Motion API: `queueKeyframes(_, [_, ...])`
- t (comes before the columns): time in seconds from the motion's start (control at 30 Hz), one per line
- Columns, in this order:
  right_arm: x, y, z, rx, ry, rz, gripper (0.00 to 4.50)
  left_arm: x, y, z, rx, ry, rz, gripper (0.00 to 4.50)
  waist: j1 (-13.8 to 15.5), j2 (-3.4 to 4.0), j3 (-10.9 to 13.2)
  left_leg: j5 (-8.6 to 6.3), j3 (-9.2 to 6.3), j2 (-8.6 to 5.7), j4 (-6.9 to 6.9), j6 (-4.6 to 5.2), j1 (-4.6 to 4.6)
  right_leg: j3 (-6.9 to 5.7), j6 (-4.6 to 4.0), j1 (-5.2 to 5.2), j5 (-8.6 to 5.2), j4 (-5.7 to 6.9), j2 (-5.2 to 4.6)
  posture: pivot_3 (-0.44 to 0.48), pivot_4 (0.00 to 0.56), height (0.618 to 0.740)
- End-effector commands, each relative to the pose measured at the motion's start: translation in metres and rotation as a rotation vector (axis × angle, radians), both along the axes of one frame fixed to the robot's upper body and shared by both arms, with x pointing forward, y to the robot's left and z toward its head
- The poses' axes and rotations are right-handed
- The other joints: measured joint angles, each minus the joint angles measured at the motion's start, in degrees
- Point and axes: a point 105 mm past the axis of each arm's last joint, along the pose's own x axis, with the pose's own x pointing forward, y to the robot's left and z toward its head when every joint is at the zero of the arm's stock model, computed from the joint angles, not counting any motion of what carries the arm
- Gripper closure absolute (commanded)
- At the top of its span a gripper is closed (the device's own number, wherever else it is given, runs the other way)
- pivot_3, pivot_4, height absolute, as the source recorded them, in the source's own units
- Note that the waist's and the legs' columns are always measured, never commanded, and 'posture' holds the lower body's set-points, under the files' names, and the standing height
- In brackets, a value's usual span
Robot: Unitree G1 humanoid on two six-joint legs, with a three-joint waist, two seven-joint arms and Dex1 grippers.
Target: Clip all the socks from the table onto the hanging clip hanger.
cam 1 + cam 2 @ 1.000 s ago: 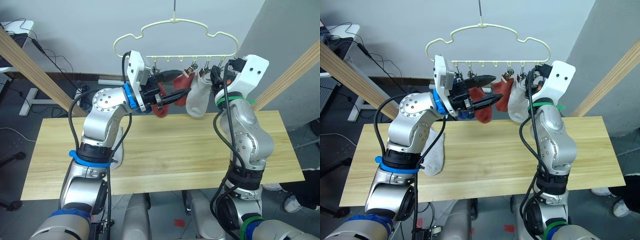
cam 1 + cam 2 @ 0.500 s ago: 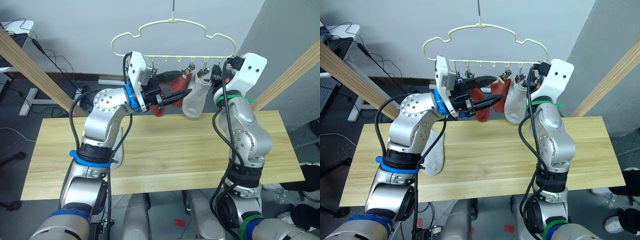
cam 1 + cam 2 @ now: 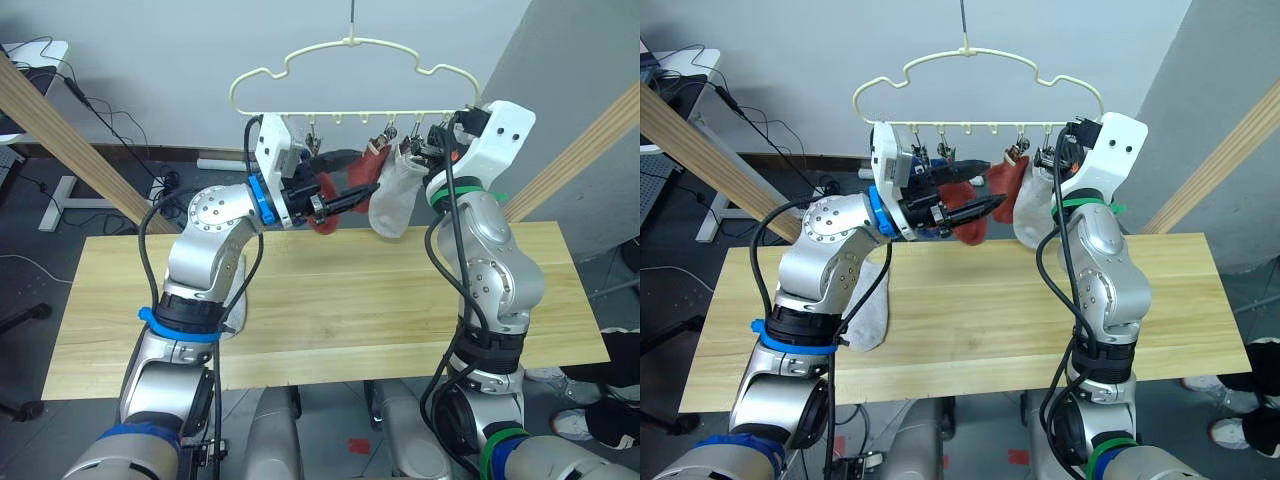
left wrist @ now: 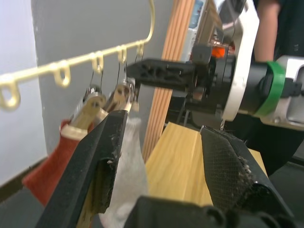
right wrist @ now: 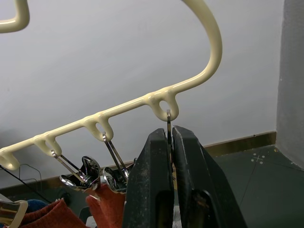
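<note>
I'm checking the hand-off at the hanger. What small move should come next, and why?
Probably keep the right gripper shut on the end clip and send the left gripper back to the table for the grey sock. That gripper is closed on the last clip of the clip hanger, the light grey sock hangs right beside it, and the left gripper is open, holding nothing, so it is free to fetch the next one.

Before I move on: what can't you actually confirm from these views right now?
- How many socks remain on the table: the left arm covers part of the grey sock in the right eye view.
- Blue sock on the clip hanger: mostly behind the left tool.
- What the shut right tool pinches: its fingers hide the clip below the wire.
</note>
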Motion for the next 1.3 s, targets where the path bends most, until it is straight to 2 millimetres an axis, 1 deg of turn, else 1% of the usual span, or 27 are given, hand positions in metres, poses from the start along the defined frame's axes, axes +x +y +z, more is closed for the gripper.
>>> queueKeyframes(0.03, [-0.006, -0.002, 0.014, 0.006, -0.061, -0.004, 4.49, -0.005, 0.004, 0.006, -0.016, -0.017, 0.024, 1.71, 0.0, 0.0, 0.0, 0.0, 0.0, 0.0, 0.0, 0.0, 0.0, 0.0, 0.0, 0.0, 0.0, 0.0, 0.0, -0.182, 0.33, 0.74])
queueKeyframes(0.1, [-0.006, -0.002, 0.014, 0.002, -0.063, -0.002, 4.49, 0.001, 0.017, -0.005, -0.012, 0.012, 0.111, 1.71, -0.1, 0.01, 0.0, 0.0, 0.01, 0.0, 0.01, 0.0, 0.0, 0.01, 0.0, 0.0, 0.0, 0.0, 0.0, -0.182, 0.33, 0.74])
queueKeyframes(0.17, [-0.006, -0.002, 0.014, 0.001, -0.064, -0.002, 4.49, 0.014, 0.039, -0.016, -0.039, 0.016, 0.298, 1.71, -0.1, 0.01, 0.0, 0.0, 0.01, 0.0, -0.01, 0.0, 0.02, 0.02, 0.0, 0.0, 0.0, 0.01, 0.0, -0.179, 0.33, 0.74])
queueKeyframes(0.2, [-0.006, -0.003, 0.014, 0.0, -0.063, -0.002, 4.5, 0.018, 0.05, -0.024, -0.064, 0.046, 0.386, 1.54, -0.2, 0.01, 0.0, 0.0, 0.01, 0.01, -0.01, 0.0, 0.02, 0.02, 0.0, 0.0, 0.0, 0.0, 0.0, -0.175, 0.331, 0.74])
queueKeyframes(0.27, [-0.005, -0.003, 0.014, -0.003, -0.062, -0.001, 4.5, 0.02, 0.089, -0.065, -0.1, 0.155, 0.64, 1.13, -0.3, 0.02, 0.0, 0.0, 0.0, 0.02, -0.02, 0.0, 0.02, 0.01, 0.0, -0.02, 0.0, 0.02, 0.01, -0.171, 0.335, 0.74])
queueKeyframes(0.3, [-0.005, -0.003, 0.014, -0.004, -0.061, 0.0, 4.5, 0.017, 0.103, -0.079, -0.106, 0.185, 0.728, 0.84, -0.5, 0.04, -0.1, -0.01, 0.03, 0.03, -0.02, 0.0, 0.03, 0.07, 0.0, -0.02, 0.0, 0.0, 0.0, -0.171, 0.335, 0.74])
queueKeyframes(0.33, [-0.005, -0.003, 0.014, -0.004, -0.061, 0.0, 4.5, 0.015, 0.11, -0.085, -0.109, 0.196, 0.776, 0.48, -0.4, 0.03, -0.1, -0.01, 0.08, 0.02, -0.02, 0.0, 0.04, 0.1, 0.0, -0.01, 0.0, 0.01, -0.03, -0.169, 0.337, 0.74])
queueKeyframes(0.4, [-0.005, -0.004, 0.014, -0.006, -0.06, 0.001, 4.5, 0.01, 0.123, -0.095, -0.138, 0.219, 0.868, 0.02, 0.0, 0.04, -0.1, 0.0, 0.03, 0.03, -0.03, 0.0, 0.02, 0.03, 0.0, -0.04, 0.0, 0.01, -0.03, -0.169, 0.339, 0.74])
queueKeyframes(0.47, [-0.004, -0.003, 0.013, -0.008, -0.056, 0.003, 4.5, 0.006, 0.142, -0.108, -0.156, 0.251, 0.986, 0.02, 0.7, 0.04, -0.1, 0.0, -0.06, 0.02, 0.0, 0.0, -0.06, -0.1, -0.01, -0.07, 0.0, 0.03, -0.04, -0.169, 0.339, 0.74])
queueKeyframes(0.5, [-0.004, -0.003, 0.013, -0.009, -0.055, 0.003, 4.5, 0.005, 0.146, -0.11, -0.158, 0.257, 1.013, 0.02, 0.7, 0.04, -0.1, 0.0, -0.04, 0.0, 0.04, 0.0, -0.06, -0.07, -0.01, -0.05, 0.0, 0.02, -0.06, -0.169, 0.339, 0.74])
queueKeyframes(0.53, [-0.004, -0.003, 0.012, -0.011, -0.052, 0.005, 4.5, 0.002, 0.162, -0.121, -0.161, 0.288, 1.106, 0.02, 0.8, 0.04, -0.1, 0.0, -0.01, -0.02, 0.08, 0.0, -0.05, -0.04, -0.01, -0.02, 0.0, 0.01, -0.08, -0.166, 0.342, 0.74])
queueKeyframes(0.57, [-0.004, -0.003, 0.012, -0.012, -0.051, 0.006, 4.5, 0.0, 0.173, -0.128, -0.161, 0.309, 1.167, 0.02, 0.7, 0.03, -0.1, 0.01, 0.0, -0.03, 0.12, 0.0, -0.05, -0.03, 0.0, 0.02, 0.0, -0.01, -0.09, -0.166, 0.342, 0.74])
queueKeyframes(0.6, [-0.004, -0.002, 0.011, -0.014, -0.047, 0.011, 4.5, -0.004, 0.189, -0.146, -0.172, 0.385, 1.253, 0.02, 0.5, 0.03, -0.1, 0.0, 0.05, -0.02, 0.14, 0.01, 0.0, 0.04, 0.0, 0.07, 0.0, -0.04, -0.09, -0.159, 0.343, 0.74])
queueKeyframes(0.63, [-0.004, -0.002, 0.01, -0.015, -0.045, 0.014, 4.5, -0.007, 0.199, -0.159, -0.179, 0.439, 1.307, 0.02, 0.3, 0.03, -0.1, 0.0, 0.08, -0.01, 0.14, 0.01, 0.02, 0.06, 0.01, 0.08, 0.0, -0.04, -0.09, -0.159, 0.343, 0.74])
queueKeyframes(0.67, [-0.004, -0.001, 0.01, -0.017, -0.043, 0.019, 4.5, -0.01, 0.203, -0.168, -0.162, 0.464, 1.328, 0.02, 0.1, 0.03, -0.1, 0.01, 0.08, -0.01, 0.14, 0.01, 0.04, 0.06, 0.01, 0.07, 0.0, -0.03, -0.08, -0.161, 0.343, 0.74])
queueKeyframes(0.7, [-0.003, 0.0, 0.01, -0.018, -0.043, 0.023, 4.5, -0.011, 0.206, -0.173, -0.149, 0.474, 1.339, 0.02, 0.1, 0.03, -0.1, 0.01, 0.06, 0.01, 0.13, 0.01, 0.04, 0.05, 0.01, 0.07, 0.0, -0.02, -0.05, -0.161, 0.343, 0.74])
queueKeyframes(0.77, [-0.003, 0.001, 0.01, -0.019, -0.042, 0.027, 4.5, -0.013, 0.21, -0.19, -0.155, 0.553, 1.379, 0.02, 0.0, 0.04, -0.1, 0.01, 0.03, 0.05, 0.08, 0.01, 0.04, 0.03, 0.0, 0.01, 0.0, 0.01, 0.0, -0.163, 0.343, 0.74])
queueKeyframes(0.87, [-0.003, 0.002, 0.01, -0.025, -0.041, 0.032, 4.5, -0.016, 0.211, -0.2, -0.149, 0.601, 1.404, 0.02, 0.2, 0.03, -0.1, 0.01, 0.0, 0.04, 0.06, 0.01, 0.01, -0.02, 0.0, 0.0, 0.0, 0.03, 0.0, -0.167, 0.341, 0.74])
queueKeyframes(0.93, [-0.004, 0.002, 0.01, -0.027, -0.04, 0.032, 4.5, -0.017, 0.207, -0.202, -0.131, 0.603, 1.376, 0.02, 0.1, 0.03, -0.1, 0.0, 0.04, 0.02, 0.07, 0.01, 0.02, 0.02, 0.0, 0.03, 0.0, 0.0, -0.04, -0.168, 0.338, 0.74])
queueKeyframes(1.07, [-0.004, 0.003, 0.011, -0.03, -0.044, 0.037, 4.5, -0.021, 0.194, -0.216, -0.1, 0.686, 1.338, 0.02, 0.1, 0.05, -0.1, 0.0, 0.04, 0.02, 0.06, 0.0, 0.04, 0.02, 0.0, 0.03, 0.0, 0.01, -0.05, -0.169, 0.336, 0.74])
queueKeyframes(1.13, [-0.004, 0.005, 0.012, -0.036, -0.05, 0.045, 4.5, -0.018, 0.183, -0.212, -0.087, 0.661, 1.274, 0.02, 0.1, 0.08, -0.1, 0.0, 0.04, 0.01, 0.05, 0.01, 0.04, 0.02, 0.0, 0.03, 0.0, 0.01, -0.04, -0.169, 0.336, 0.74])
queueKeyframes(1.17, [-0.005, 0.006, 0.013, -0.041, -0.053, 0.049, 4.5, -0.017, 0.182, -0.208, -0.108, 0.654, 1.27, 0.02, 0.1, 0.08, -0.1, 0.0, 0.05, 0.01, 0.05, 0.01, 0.04, 0.03, 0.0, 0.03, 0.0, 0.01, -0.04, -0.171, 0.333, 0.74])
queueKeyframes(1.27, [-0.006, 0.008, 0.013, -0.051, -0.058, 0.057, 4.5, -0.011, 0.181, -0.183, -0.24, 0.572, 1.241, 0.02, 0.1, 0.07, -0.1, 0.0, 0.06, 0.01, 0.06, 0.01, 0.03, 0.04, 0.0, 0.03, 0.0, 0.0, -0.05, -0.171, 0.333, 0.74])
queueKeyframes(1.3, [-0.006, 0.008, 0.013, -0.053, -0.058, 0.058, 4.5, -0.011, 0.178, -0.178, -0.263, 0.56, 1.214, 0.02, 0.1, 0.07, -0.1, 0.0, 0.07, 0.02, 0.06, 0.0, 0.03, 0.04, 0.0, 0.03, 0.0, -0.01, -0.05, -0.171, 0.333, 0.74])
